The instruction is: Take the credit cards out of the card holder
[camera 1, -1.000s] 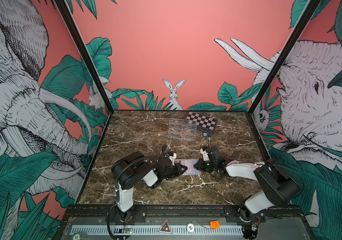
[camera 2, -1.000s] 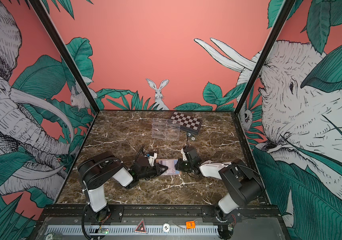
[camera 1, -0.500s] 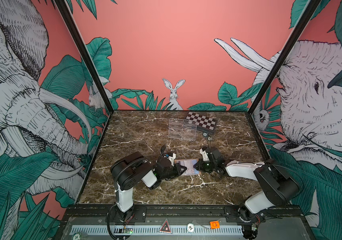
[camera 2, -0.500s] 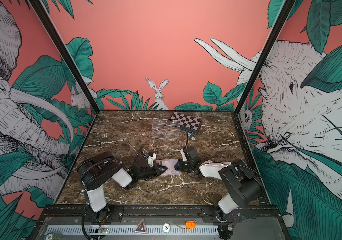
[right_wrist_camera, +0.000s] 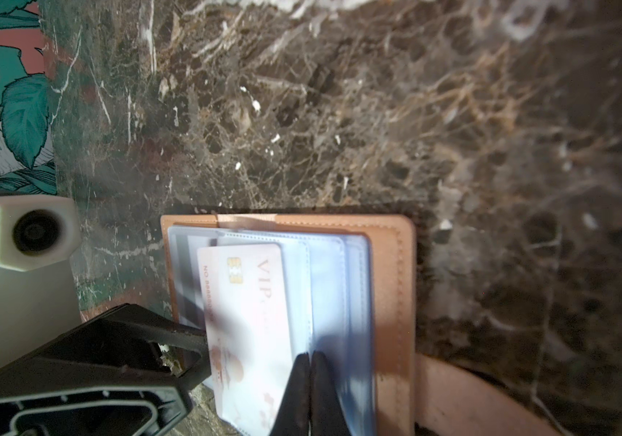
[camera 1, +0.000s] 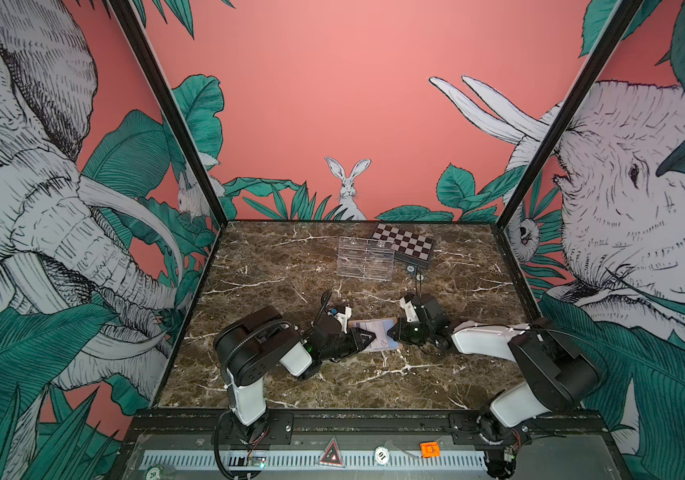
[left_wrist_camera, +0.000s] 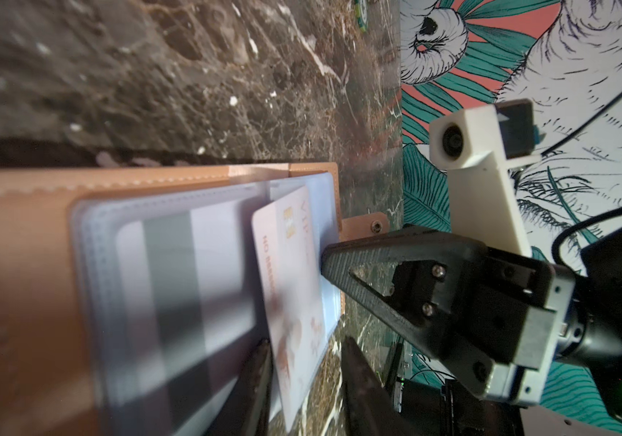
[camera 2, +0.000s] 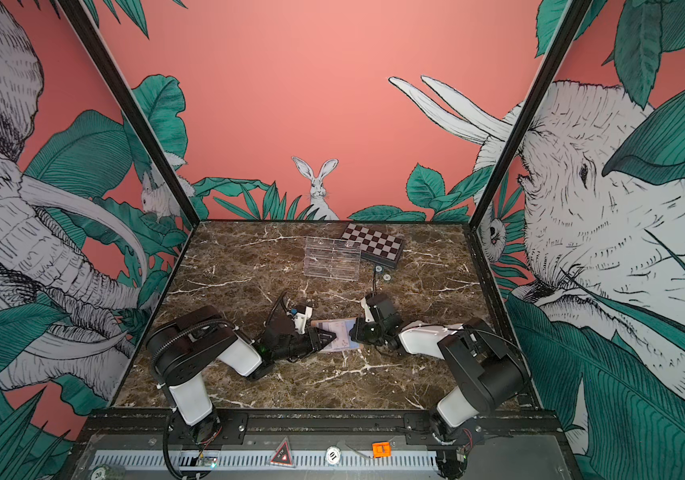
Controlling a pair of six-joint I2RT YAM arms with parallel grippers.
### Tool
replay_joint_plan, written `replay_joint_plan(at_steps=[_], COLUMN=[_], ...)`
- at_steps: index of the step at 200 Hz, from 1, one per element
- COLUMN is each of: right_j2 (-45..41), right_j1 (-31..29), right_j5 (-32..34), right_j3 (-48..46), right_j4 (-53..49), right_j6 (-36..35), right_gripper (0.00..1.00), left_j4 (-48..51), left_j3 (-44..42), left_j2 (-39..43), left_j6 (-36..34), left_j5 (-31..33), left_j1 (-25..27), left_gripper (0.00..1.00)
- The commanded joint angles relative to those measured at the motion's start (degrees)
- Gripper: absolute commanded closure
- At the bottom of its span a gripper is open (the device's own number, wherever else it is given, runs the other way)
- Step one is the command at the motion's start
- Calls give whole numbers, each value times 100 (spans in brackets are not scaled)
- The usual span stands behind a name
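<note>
The tan card holder [camera 1: 378, 328] [camera 2: 342, 328] lies open on the marble between both grippers, its pale sleeves [right_wrist_camera: 339, 287] facing up. One white credit card [left_wrist_camera: 290, 287] [right_wrist_camera: 249, 302] with pink marks sticks partly out of a sleeve. A second card [left_wrist_camera: 173, 283] with a dark stripe sits inside another sleeve. My left gripper [camera 1: 367, 338] [left_wrist_camera: 305, 341] is open, its jaws either side of the protruding card's edge with a gap showing. My right gripper [camera 1: 392, 332] [right_wrist_camera: 311, 355] is shut, its tips pressed down on the sleeves beside the card.
A clear acrylic tray [camera 1: 365, 264] and a checkered box [camera 1: 405, 245] stand at the back of the table. Two small discs [camera 1: 411, 269] lie just in front of the box. Painted walls close in the left, right and back sides.
The left gripper's jaws have parted around the card. Both arms stay about where they were, and the right gripper still presses on the holder.
</note>
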State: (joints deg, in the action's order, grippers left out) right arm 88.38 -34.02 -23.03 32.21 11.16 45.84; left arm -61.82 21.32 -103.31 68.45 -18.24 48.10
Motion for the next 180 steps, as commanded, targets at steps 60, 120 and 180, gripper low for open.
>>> replay_joint_plan(at_steps=[60, 120, 180], right_j2=[143, 171, 106], right_j1=[-37, -44, -49], right_j5=[48, 33, 64], right_j3=[18, 37, 5], right_j4=[-321, -316, -402], right_j6=[-84, -93, -124], right_gripper=[100, 100, 100], left_j4=[321, 433, 525], left_j3=[4, 12, -163], left_j2=[-343, -323, 137], left_j6=[37, -76, -164], left_j5=[97, 84, 94], left_j1=[-2, -6, -138], left_gripper=[78, 96, 100])
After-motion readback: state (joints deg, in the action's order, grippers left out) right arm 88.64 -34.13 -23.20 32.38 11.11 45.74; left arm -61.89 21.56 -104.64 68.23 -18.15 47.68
